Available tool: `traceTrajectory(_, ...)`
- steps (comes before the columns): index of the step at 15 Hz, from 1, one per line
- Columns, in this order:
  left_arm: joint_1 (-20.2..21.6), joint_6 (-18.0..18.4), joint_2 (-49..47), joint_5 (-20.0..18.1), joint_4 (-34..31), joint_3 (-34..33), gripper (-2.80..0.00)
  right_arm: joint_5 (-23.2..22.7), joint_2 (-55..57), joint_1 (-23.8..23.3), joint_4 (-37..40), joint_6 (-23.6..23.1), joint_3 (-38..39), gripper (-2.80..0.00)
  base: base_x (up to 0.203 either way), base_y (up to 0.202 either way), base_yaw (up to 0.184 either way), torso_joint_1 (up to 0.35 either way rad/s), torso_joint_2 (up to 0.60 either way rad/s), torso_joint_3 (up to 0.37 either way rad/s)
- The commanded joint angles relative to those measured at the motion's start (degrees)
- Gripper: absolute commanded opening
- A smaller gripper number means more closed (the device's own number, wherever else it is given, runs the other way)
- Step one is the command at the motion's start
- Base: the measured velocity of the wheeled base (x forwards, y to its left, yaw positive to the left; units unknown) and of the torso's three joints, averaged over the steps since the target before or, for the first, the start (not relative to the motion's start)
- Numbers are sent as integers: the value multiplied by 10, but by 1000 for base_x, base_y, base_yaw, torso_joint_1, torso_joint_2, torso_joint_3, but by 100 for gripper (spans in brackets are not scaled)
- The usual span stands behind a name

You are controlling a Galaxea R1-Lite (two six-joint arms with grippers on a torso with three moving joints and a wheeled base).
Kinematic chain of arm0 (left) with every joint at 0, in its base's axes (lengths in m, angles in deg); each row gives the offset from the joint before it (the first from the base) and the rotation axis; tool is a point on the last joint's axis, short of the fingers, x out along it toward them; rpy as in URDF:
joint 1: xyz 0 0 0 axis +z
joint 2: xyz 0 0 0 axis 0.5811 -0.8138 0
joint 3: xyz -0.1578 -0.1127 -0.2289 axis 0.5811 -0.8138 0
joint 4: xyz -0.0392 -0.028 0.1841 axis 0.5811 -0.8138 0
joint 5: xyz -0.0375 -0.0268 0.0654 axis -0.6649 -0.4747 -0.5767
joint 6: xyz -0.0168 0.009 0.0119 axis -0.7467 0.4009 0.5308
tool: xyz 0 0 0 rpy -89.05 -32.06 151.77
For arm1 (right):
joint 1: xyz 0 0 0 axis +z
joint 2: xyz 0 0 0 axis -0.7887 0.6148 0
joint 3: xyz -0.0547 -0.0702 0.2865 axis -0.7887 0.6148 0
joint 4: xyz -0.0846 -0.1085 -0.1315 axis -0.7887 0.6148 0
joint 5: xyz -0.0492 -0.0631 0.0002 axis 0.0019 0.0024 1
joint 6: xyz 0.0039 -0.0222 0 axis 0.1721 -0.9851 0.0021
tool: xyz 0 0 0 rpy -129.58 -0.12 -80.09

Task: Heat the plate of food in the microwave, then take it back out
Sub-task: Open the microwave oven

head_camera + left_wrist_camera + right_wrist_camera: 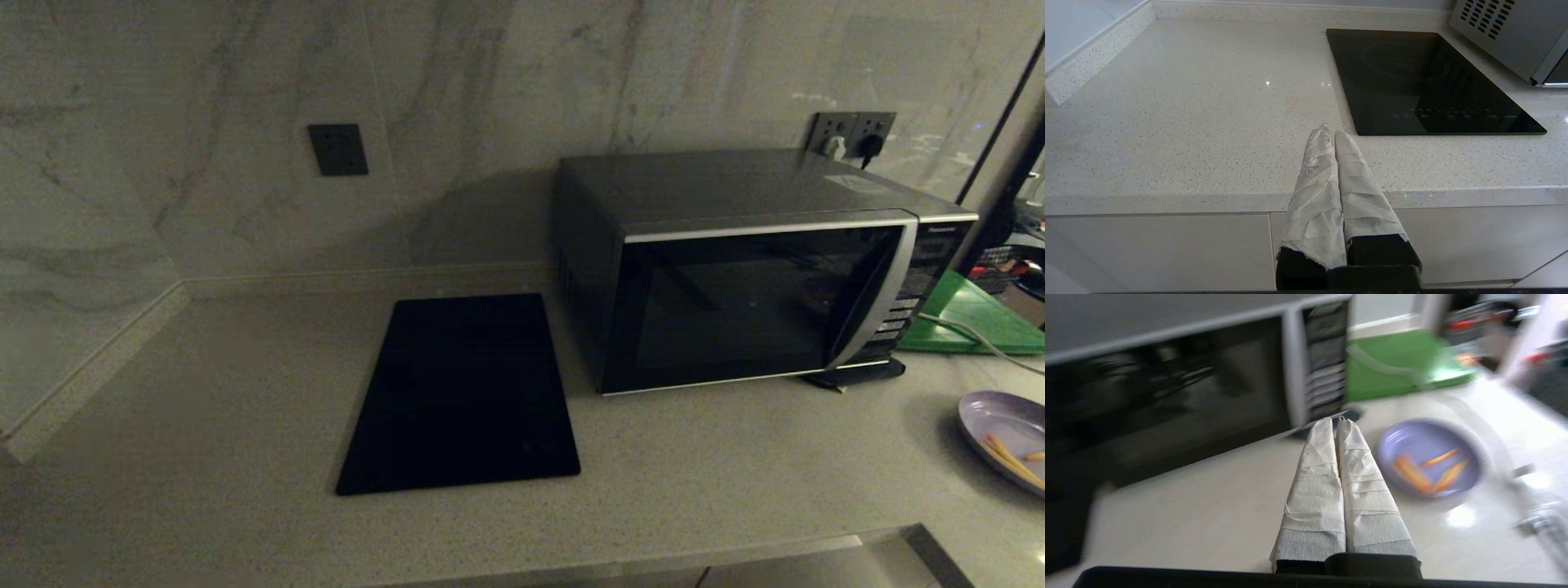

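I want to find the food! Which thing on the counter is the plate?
Find the big black-and-silver microwave. On the counter to its right, nearer than the green board, sits the plate of food. It is the only round thing, pale lavender, with thin orange sticks on it.

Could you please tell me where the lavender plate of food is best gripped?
Probably pinch the round shallow lavender plate of food at its raised rim, coming from the near open counter side; the orange sticks lie in the middle, leaving the rim bare.
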Motion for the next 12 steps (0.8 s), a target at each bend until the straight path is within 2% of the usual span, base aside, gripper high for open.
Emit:
traceTrajectory(1, 0, 0, -1, 0, 0, 0, -280, 29, 103, 0, 12, -15, -90, -280, 0, 0, 0, 0, 0, 0)
traceTrajectory(4, 0, 0, -1, 0, 0, 0, -280, 40, 144, -1, 83, -23, -177, -280, 0, 0, 0, 0, 0, 0)
traceTrajectory(9, 0, 0, -1, 0, 0, 0, -280, 39, 192, -15, 74, -40, -190, -280, 0, 0, 0, 0, 0, 0)
traceTrajectory(12, 0, 0, -1, 0, 0, 0, -280, 84, 205, -5, 66, -40, -197, -280, 0, 0, 0, 0, 0, 0)
